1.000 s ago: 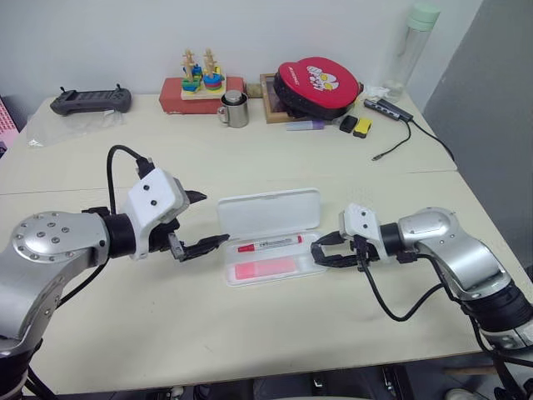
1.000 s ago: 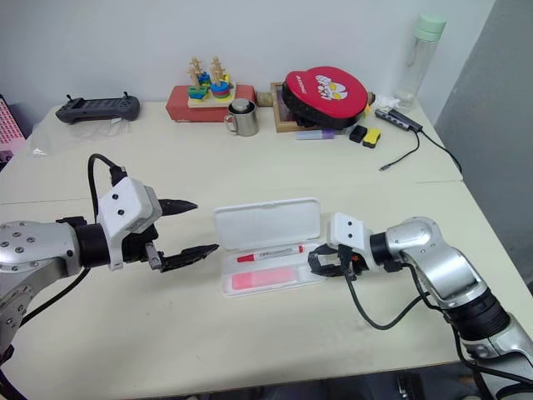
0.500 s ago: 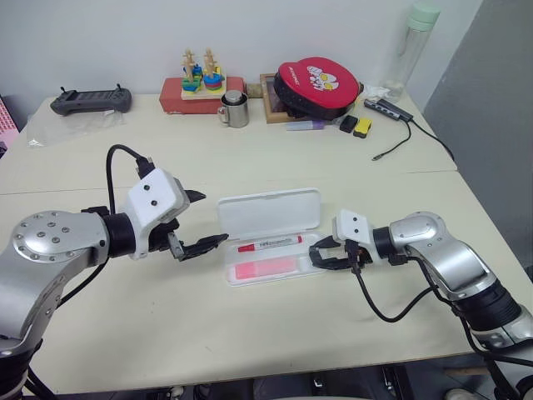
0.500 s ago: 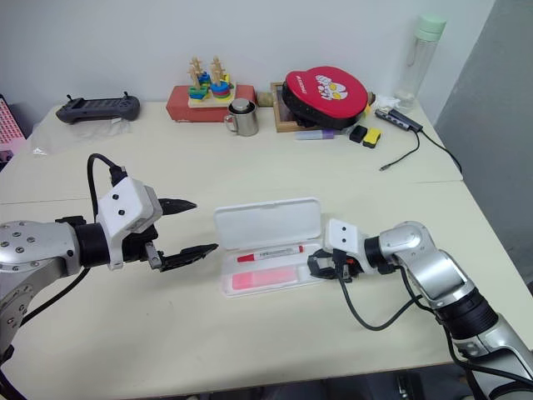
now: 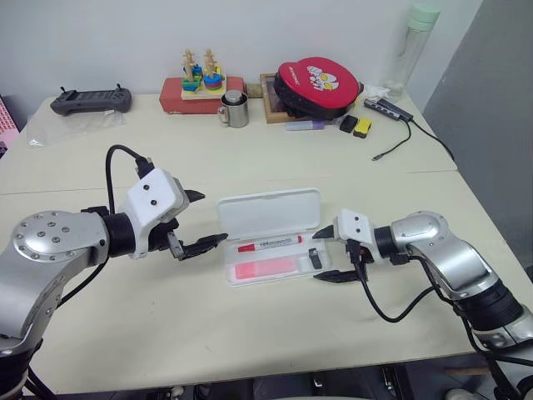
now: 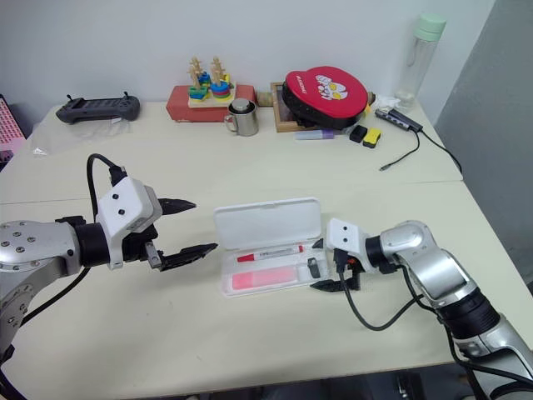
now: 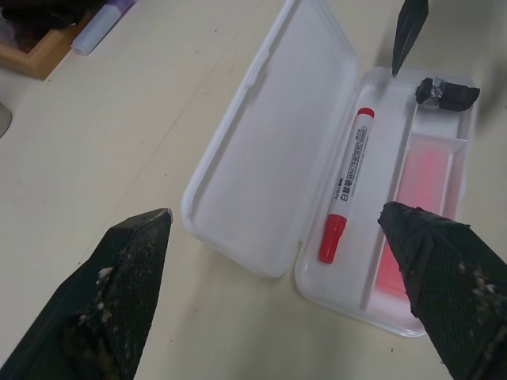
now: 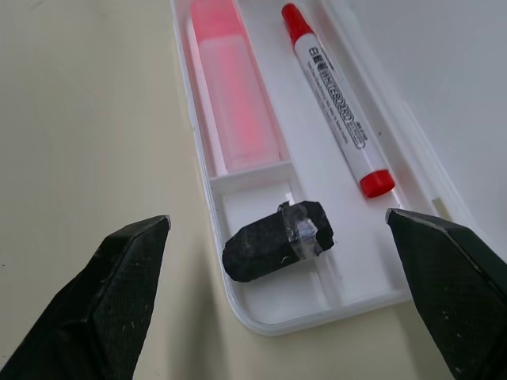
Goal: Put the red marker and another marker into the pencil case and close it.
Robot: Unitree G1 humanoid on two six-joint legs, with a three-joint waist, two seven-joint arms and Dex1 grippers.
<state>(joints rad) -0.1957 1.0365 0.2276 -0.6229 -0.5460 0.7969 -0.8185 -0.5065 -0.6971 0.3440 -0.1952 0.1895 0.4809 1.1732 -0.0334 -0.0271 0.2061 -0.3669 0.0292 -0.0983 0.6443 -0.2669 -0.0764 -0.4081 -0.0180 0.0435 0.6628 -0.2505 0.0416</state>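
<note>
Head views: pencil case (image 5: 271, 236) open on the cream table (image 5: 250, 325), lid laid back flat toward the far side. Red marker (image 5: 268, 244) in the tray's far channel, pink highlighter (image 5: 265, 267) in the near one, small black object (image 5: 315, 257) in the end compartment on the right. Left gripper (image 5: 202, 219) just left of the case, fingers spread wide, nothing between them. Right gripper (image 5: 326, 255) at the case's right end, fingers wide apart, one beyond and one short of the tray corner, holding nothing.

Left wrist view: two black fingers (image 7: 119, 305) far apart, framing the open case (image 7: 269, 150); marker (image 7: 346, 184) with its red cap toward the camera, highlighter (image 7: 420, 186) beside it behind a divider, black object (image 7: 446, 93) at the far end.

Right wrist view: fingers (image 8: 111, 305) spread wide and empty on either side of the tray's end; black object (image 8: 276, 240) in the small compartment, highlighter (image 8: 234, 111) and marker (image 8: 337, 95) lying parallel beyond it.
</note>
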